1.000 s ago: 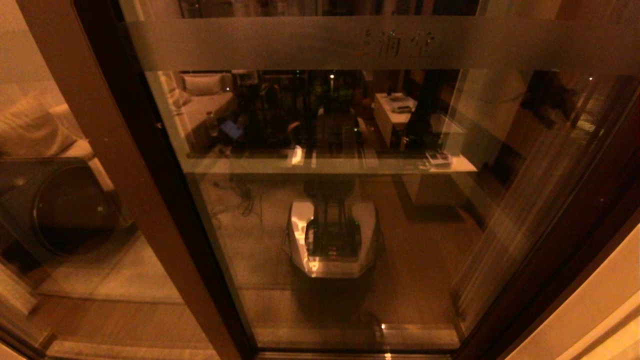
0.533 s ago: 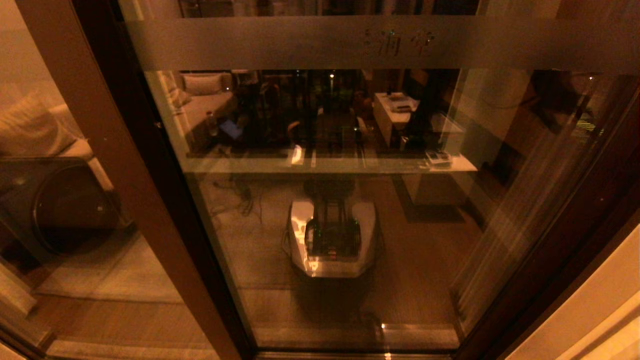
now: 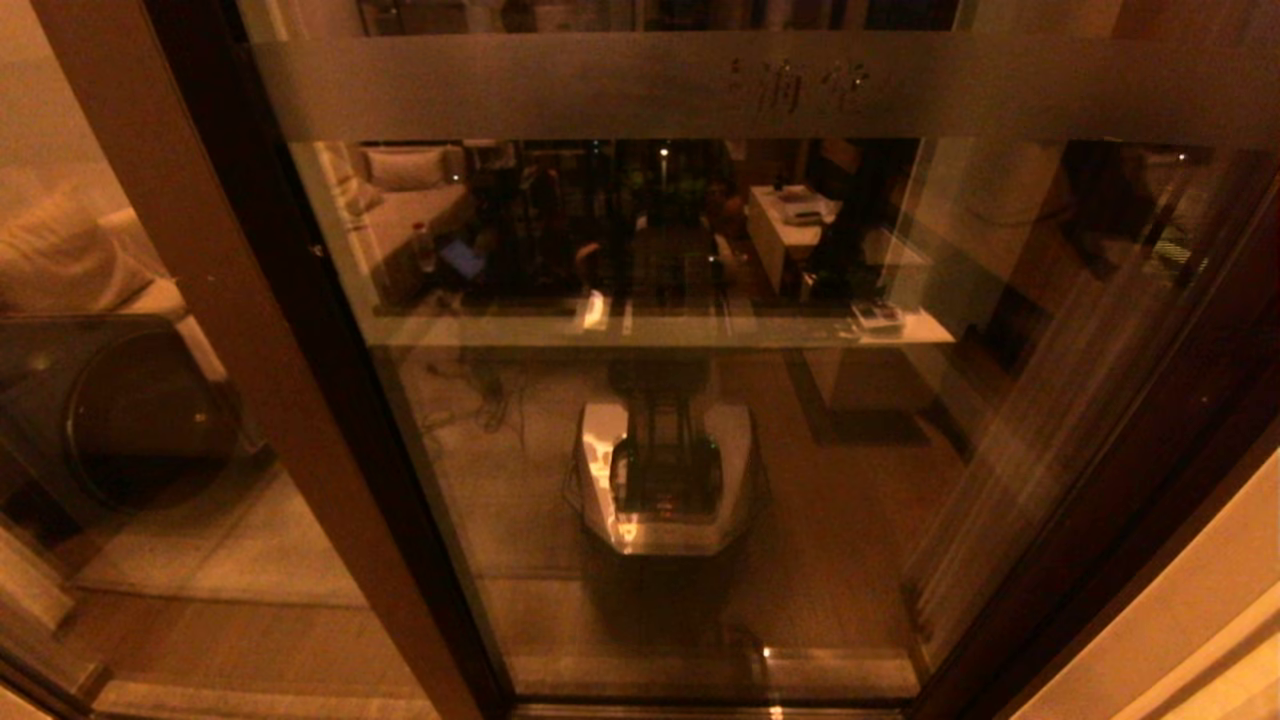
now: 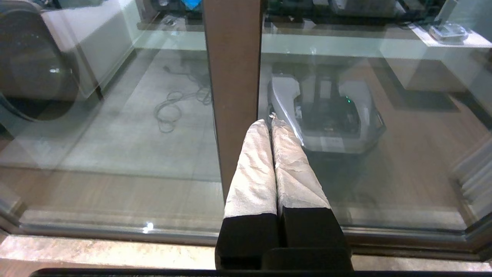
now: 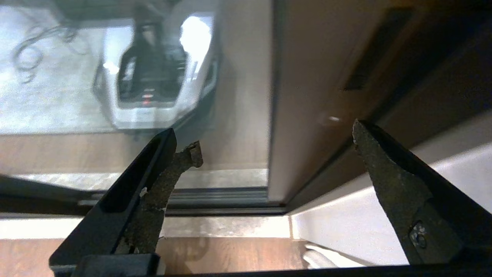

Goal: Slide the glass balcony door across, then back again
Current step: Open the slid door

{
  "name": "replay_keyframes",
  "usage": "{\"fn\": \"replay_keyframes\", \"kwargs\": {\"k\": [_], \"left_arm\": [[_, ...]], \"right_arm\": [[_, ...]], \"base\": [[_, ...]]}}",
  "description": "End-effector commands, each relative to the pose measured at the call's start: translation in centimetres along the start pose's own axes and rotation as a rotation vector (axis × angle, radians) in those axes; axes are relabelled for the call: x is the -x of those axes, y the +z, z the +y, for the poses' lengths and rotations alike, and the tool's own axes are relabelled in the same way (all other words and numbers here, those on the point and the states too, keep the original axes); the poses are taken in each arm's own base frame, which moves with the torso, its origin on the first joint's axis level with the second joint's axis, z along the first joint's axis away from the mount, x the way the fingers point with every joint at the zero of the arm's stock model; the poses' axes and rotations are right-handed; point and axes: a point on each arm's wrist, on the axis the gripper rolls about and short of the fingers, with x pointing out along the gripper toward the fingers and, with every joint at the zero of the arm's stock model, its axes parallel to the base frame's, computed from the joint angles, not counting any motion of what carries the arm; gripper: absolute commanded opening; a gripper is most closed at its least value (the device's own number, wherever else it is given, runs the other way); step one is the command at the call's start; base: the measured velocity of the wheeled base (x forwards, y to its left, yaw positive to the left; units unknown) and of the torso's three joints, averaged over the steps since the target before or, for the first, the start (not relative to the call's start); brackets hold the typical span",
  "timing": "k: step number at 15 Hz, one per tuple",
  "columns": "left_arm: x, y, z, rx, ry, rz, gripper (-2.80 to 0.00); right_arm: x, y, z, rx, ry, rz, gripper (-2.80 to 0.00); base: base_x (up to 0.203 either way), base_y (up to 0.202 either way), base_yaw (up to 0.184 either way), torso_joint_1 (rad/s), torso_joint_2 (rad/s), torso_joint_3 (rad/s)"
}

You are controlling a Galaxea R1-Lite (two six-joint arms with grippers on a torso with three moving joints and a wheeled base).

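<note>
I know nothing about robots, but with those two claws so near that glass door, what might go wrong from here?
Two risks, as I judge it. The left gripper is shut, tips at the edge of the brown door stile; pushing there, it might slip onto the glass balcony door pane. The right gripper is open around the other stile, near the wall; it could get pinched there if the door slides that way.

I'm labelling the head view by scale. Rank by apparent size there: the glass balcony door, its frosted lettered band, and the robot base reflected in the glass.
1. glass balcony door, filling most of the view
2. frosted band, spanning the door's width
3. reflected robot base, a small patch low in the glass
</note>
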Motion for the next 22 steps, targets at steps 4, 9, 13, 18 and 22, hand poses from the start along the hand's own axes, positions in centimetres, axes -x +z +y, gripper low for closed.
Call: {"fn": "replay_keyframes", "kwargs": {"k": [4, 9, 13, 18, 22], "left_arm": [[0.0, 0.0, 0.0, 0.000, 0.000, -0.001, -2.80], [0.0, 0.0, 0.0, 0.000, 0.000, 0.001, -2.80], [0.0, 0.0, 0.0, 0.000, 0.000, 0.000, -2.80], [0.0, 0.0, 0.0, 0.000, 0.000, 0.001, -2.80], [0.0, 0.0, 0.0, 0.000, 0.000, 0.001, -2.80]], "right_arm": [[-1.0, 0.1, 0.6, 0.012, 0.039, 0.001, 0.00], [-2.6, -0.3, -0.4, 0.032, -0.012, -0.017, 0.00], [-3.2, -0.4, -0.5, 0.040, -0.040, -0.014, 0.00], [-4.4, -0.7, -0.9, 0.043, -0.032, -0.019, 0.00], [-5.0, -0.4, -0.6, 0.059, -0.023, -0.036, 0.00]], "base": [[0.000, 0.000, 0.000, 0.000, 0.00, 0.000], [0.000, 0.000, 0.000, 0.000, 0.00, 0.000], [0.000, 0.000, 0.000, 0.000, 0.00, 0.000], [0.000, 0.000, 0.000, 0.000, 0.00, 0.000], [0.000, 0.000, 0.000, 0.000, 0.00, 0.000]]}}
